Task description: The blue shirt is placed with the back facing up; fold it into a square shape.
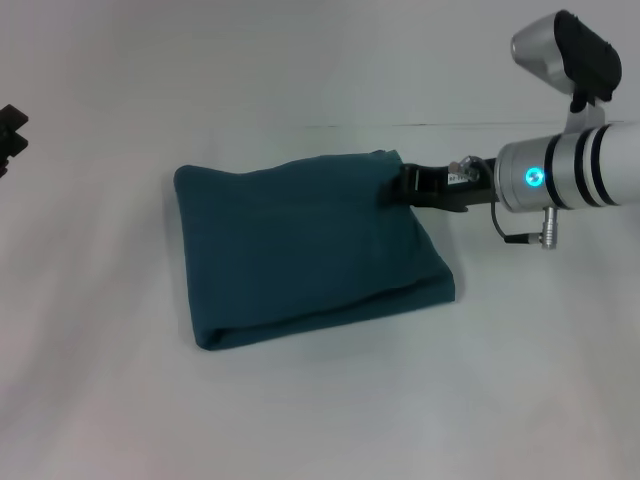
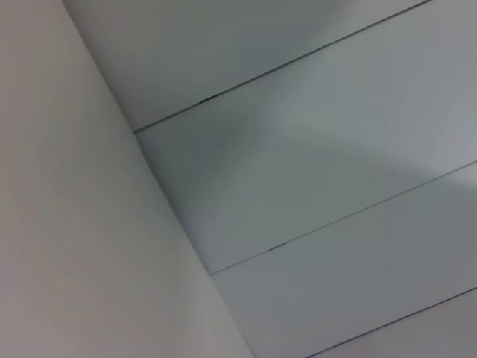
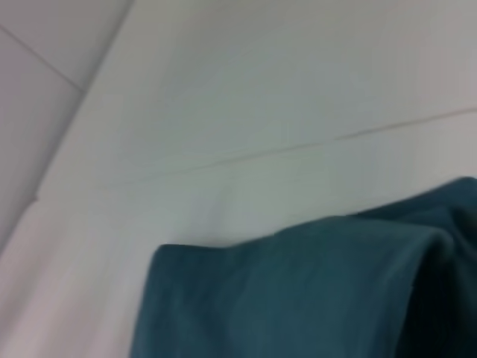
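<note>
Right gripper [image 1: 392,186] pinches the folded blue shirt [image 1: 300,250] at its far right corner; left gripper [image 1: 10,135] parked

Surface [image 1: 300,420] was plain white and matte, running back to a thin dark seam [image 1: 420,125] across its far part. One thing lay directly on it: the blue shirt [image 1: 300,260], folded into a rough, slightly skewed rectangle, plain side up, layered edges showing along the near side. No lettering visible.
</note>
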Available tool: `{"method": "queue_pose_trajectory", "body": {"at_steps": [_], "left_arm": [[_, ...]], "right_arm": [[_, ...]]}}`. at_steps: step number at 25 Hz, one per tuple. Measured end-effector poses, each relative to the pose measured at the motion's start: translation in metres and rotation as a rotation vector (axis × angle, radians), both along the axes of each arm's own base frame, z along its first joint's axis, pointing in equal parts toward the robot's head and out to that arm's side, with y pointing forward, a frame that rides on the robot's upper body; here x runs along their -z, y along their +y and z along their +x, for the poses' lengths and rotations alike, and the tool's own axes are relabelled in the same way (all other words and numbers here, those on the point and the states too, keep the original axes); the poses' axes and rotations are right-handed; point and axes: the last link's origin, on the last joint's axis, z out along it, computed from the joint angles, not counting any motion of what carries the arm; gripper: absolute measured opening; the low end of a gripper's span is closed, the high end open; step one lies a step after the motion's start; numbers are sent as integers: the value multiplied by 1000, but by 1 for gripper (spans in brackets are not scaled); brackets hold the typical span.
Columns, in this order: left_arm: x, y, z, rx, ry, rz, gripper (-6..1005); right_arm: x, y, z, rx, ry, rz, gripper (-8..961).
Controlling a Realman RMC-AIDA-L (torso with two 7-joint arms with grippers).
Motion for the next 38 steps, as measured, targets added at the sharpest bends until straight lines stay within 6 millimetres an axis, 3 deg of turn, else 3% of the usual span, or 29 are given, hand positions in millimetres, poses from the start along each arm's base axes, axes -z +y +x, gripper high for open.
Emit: {"method": "queue_pose_trajectory", "body": {"at_steps": [20,25,29,34,38], "left_arm": [[2,2,1,-7,-4,0,368],[4,2,1,-5,-4,-2,367],[3,3,1,-4,-5,4,368],[1,1,-1,-7,-12,15,369],[1,1,-1,-8,-17,22,369]], "right_arm": [[6,-1,21,75,-61,27,194],[2,1,26,81,-84,35,424],[-16,8,32,102,-108,62,444],[-45,21,16,66,-92,101,469],[-50,30,-8,8,-78,123,478]]}}
